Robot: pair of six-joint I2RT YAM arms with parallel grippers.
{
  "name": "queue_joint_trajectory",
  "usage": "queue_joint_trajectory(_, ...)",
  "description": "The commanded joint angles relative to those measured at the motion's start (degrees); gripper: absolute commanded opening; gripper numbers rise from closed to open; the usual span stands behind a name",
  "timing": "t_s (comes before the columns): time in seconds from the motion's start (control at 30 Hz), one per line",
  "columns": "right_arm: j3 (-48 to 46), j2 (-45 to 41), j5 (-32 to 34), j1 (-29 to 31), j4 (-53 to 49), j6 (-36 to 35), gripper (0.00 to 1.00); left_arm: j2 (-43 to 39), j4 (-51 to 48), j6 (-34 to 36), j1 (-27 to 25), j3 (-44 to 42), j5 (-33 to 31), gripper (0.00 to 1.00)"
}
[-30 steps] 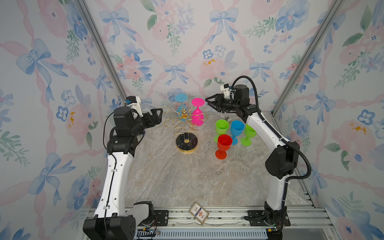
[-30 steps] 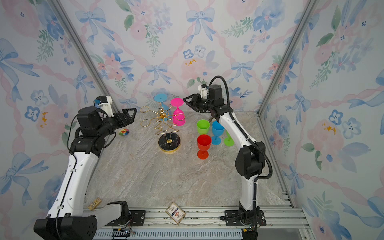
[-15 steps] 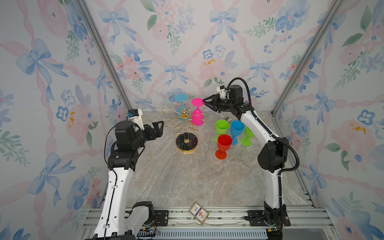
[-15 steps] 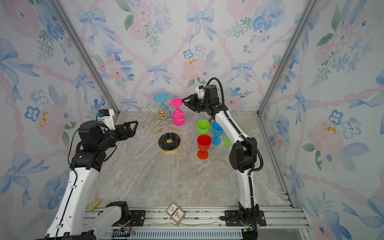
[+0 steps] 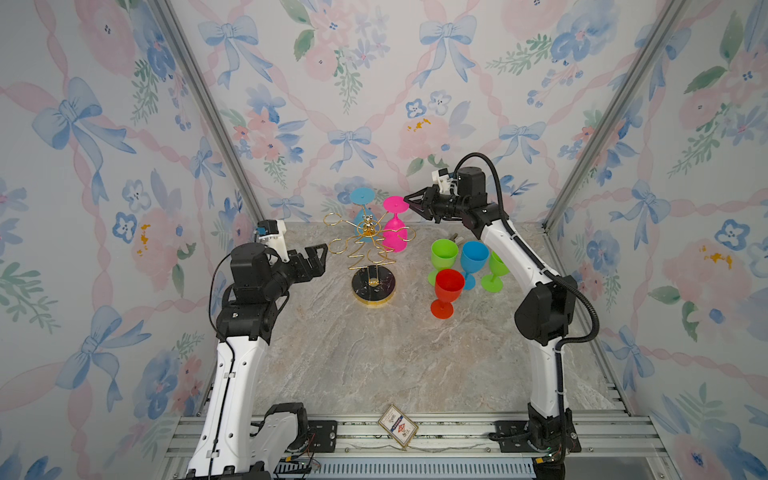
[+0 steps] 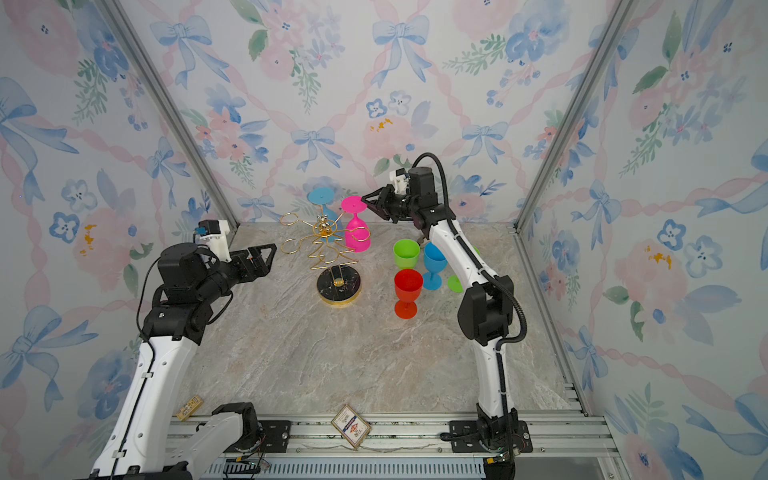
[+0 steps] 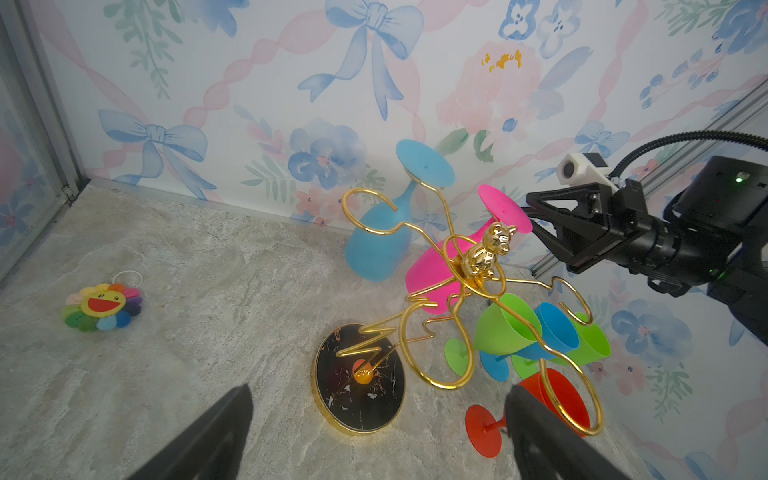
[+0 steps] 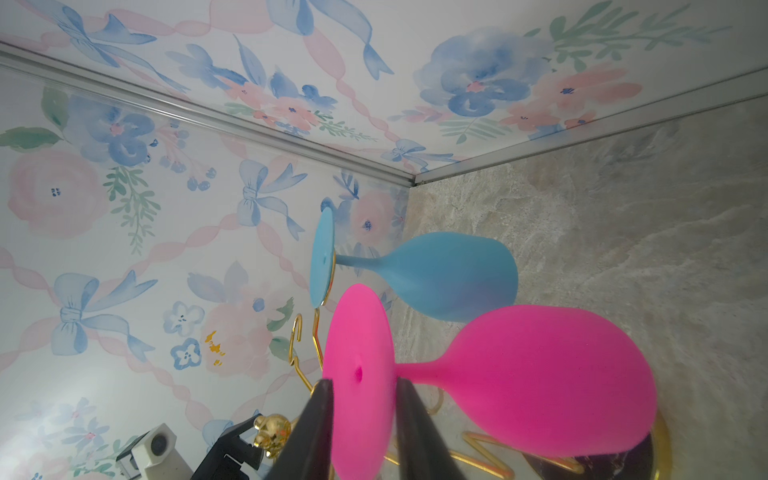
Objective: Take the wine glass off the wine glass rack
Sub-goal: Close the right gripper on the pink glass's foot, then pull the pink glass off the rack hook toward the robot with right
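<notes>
The step in hand is the grasp on the pink wine glass, one of two glasses left hanging bowl-down on the wine glass rack. The other is a light blue wine glass, hung just beside it on the far side. The rack stands on its round black base near the middle of the table. Four more glasses, two green, a blue and a red wine glass, stand upright in a cluster to its right.

The right gripper reaches in level with the top of the rack. In the right wrist view its fingers sit on either side of the pink foot disc with very little room. I cannot tell whether they already pinch the disc or only bracket it. The left gripper hangs with its jaws spread wide and empty, near the rack's left side but not touching it.

Judging from this, the glass is not yet free: its stem sits in a gold loop under the foot. The next move calls for a firm pinch on the foot. It then calls for a small lift and a pull outward through the loop's open mouth, away from the gold bear figurine. The rack is light wire, so a crooked pull could tip it or knock the blue glass.
</notes>
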Motion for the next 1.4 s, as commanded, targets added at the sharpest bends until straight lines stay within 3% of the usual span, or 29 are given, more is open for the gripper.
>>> queue_joint_trajectory(0.0,2.24,1.6,-1.22,0.69,-0.69,0.58,0.26,-0.97,0.31,1.5,0.52,0.25,-0.12,0.97)
queue_joint_trajectory(0.67,2.2,0.64,-1.37,0.17,-1.57,0.6,0.09,-0.54,0.36,1.63,0.52,0.64,-0.07,0.97)
queue_joint_trajectory(1.37,-3.99,-3.34,-3.86,0.14,6.83,6.68,0.0,-0.18,0.39,1.41,0.52,0.81,0.23,0.96)
